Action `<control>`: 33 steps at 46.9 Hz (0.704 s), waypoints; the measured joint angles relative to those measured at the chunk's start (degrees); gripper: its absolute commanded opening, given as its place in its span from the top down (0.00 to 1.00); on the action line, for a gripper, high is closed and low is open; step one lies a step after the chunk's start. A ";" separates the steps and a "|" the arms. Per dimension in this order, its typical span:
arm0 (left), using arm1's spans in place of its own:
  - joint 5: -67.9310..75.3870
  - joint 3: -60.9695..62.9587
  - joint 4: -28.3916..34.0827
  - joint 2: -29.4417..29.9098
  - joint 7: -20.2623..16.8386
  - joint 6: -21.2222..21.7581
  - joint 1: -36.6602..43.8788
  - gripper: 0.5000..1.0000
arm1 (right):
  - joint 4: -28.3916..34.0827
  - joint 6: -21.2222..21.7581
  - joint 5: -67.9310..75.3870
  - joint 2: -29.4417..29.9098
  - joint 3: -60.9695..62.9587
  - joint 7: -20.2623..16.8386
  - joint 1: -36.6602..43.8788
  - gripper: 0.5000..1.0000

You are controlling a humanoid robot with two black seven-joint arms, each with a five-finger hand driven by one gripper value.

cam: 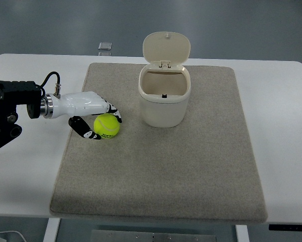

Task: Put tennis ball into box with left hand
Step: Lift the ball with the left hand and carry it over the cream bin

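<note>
Left hand (93, 118) cupped around tennis ball (107, 126)

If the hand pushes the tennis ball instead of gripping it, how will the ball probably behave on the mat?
The tennis ball is round, so it would probably roll away if nudged. The grey mat looks textured, which may slow it. The ball's fuzzy surface should be easy to grip. The left hand already has its fingers curved around it, so a roll seems unlikely.

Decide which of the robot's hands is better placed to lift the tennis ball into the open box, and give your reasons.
Left. The left hand already has its fingers curled around the tennis ball on the mat, just left of the open box. No right arm is in view.
</note>
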 measured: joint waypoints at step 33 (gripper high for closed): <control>5.60 0.00 -8.73 3.92 -1.00 10.51 -14.01 1.00 | 0.00 0.00 0.00 0.00 0.01 0.00 0.00 0.12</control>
